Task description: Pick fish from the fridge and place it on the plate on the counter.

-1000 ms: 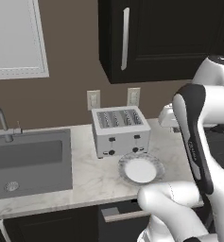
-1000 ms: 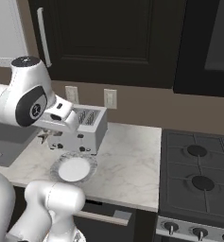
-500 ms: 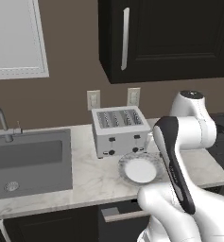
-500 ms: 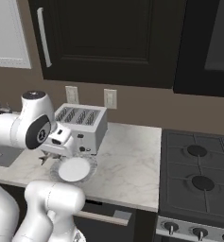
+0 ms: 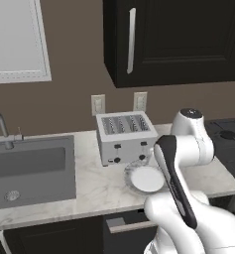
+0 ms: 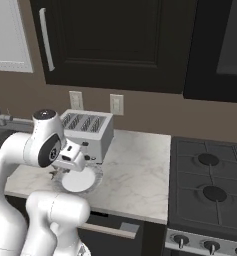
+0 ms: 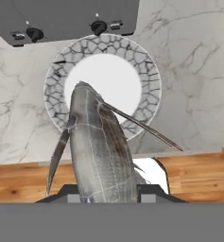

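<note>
Silvery fish (image 7: 101,151) clamped in the claw (image 7: 106,191), overlapping the plate (image 7: 146,75) rim.

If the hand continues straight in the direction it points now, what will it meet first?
Most likely the plate. The hand is shut on the fish, whose head points at the plate's white centre, in front of the toaster. The remaining height is unclear.

The grey, silvery-scaled fish (image 7: 101,146), long thin fins spread, hangs above the round white plate (image 7: 146,80) with its crackled grey rim, lying near the counter's (image 7: 193,85) front edge
</note>
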Robot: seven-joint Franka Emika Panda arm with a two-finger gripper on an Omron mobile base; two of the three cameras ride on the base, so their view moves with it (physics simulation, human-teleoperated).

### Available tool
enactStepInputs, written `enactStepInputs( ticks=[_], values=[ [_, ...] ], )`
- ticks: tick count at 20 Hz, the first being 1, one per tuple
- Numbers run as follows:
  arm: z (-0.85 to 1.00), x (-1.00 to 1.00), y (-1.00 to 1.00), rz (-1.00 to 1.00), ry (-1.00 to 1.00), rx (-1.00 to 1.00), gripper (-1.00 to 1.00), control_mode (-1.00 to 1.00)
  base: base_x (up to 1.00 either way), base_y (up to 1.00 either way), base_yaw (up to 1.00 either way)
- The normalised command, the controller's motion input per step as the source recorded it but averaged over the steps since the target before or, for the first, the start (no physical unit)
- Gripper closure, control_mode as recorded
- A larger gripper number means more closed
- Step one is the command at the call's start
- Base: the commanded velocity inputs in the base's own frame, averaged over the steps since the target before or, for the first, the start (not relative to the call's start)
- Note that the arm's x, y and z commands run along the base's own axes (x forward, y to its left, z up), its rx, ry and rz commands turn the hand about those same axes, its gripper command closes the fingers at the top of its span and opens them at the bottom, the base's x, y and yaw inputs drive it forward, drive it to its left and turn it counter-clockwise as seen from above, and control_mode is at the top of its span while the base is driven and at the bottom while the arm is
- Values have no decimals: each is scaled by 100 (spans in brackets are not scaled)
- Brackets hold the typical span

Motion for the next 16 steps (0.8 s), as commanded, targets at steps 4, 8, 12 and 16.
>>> enactStepInputs(
  ticks=[4,8,12,16],
  values=[
    [-25,51,0,0,0,0,100,-100,0,0,0],
    [-27,53,0,0,0,0,100,-100,0,0,0],
    [-39,43,0,0,0,0,100,-100,0,0,0],
    [-42,29,0,0,0,0,100,-100,0,0,0]
  ],
)
